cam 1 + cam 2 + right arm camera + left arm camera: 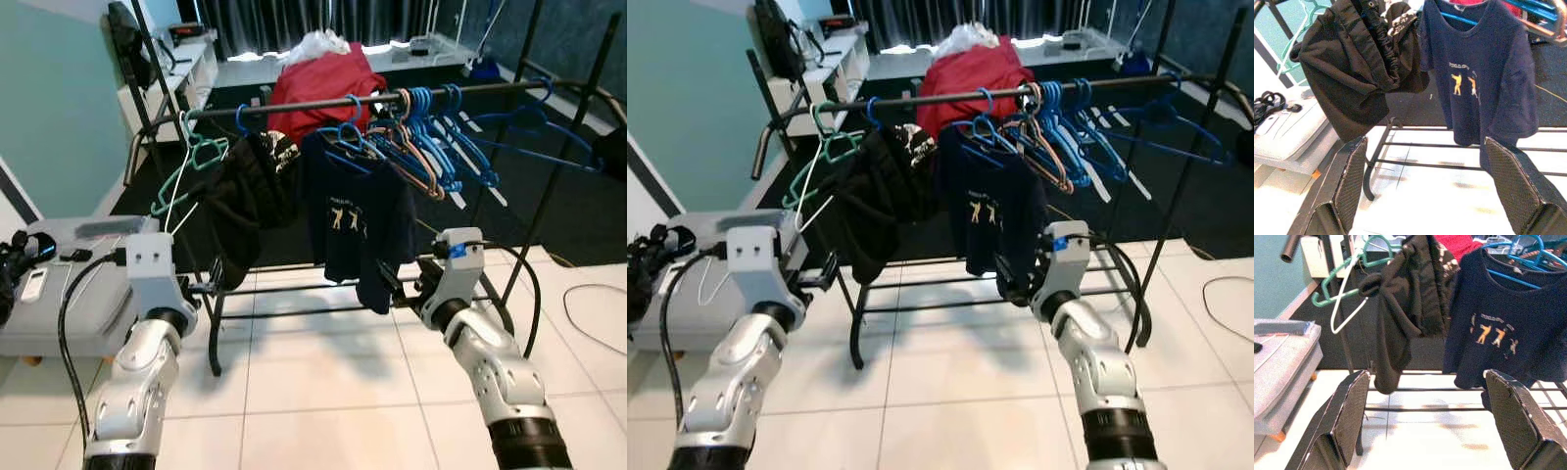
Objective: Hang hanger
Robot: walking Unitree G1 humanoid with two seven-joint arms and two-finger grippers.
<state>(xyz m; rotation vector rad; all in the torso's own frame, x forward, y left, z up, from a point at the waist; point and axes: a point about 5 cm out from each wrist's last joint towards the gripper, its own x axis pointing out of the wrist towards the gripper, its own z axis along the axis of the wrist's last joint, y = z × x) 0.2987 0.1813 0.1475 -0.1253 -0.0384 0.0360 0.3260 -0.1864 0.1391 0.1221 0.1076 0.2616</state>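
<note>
A black clothes rack rail (pixel 323 103) runs across in front of me. At its left end hang a green hanger (pixel 191 162) and a white hanger (pixel 176 211), both bare. Beside them hang a black garment (pixel 245 196) and a navy T-shirt (pixel 362 215) on a blue hanger, then several bare blue hangers (pixel 441 137). My left gripper (pixel 1425 426) is open and holds nothing, low in front of the black garment. My right gripper (pixel 1425 191) is also open with nothing in it, below the T-shirt's hem.
A grey cushioned seat (pixel 69 294) with small items on it stands at my left. A red cloth (pixel 323 83) is draped behind the rail. The rack's lower bars (pixel 294 289) cross at gripper height. A cable (pixel 598 304) lies on the tiles at right.
</note>
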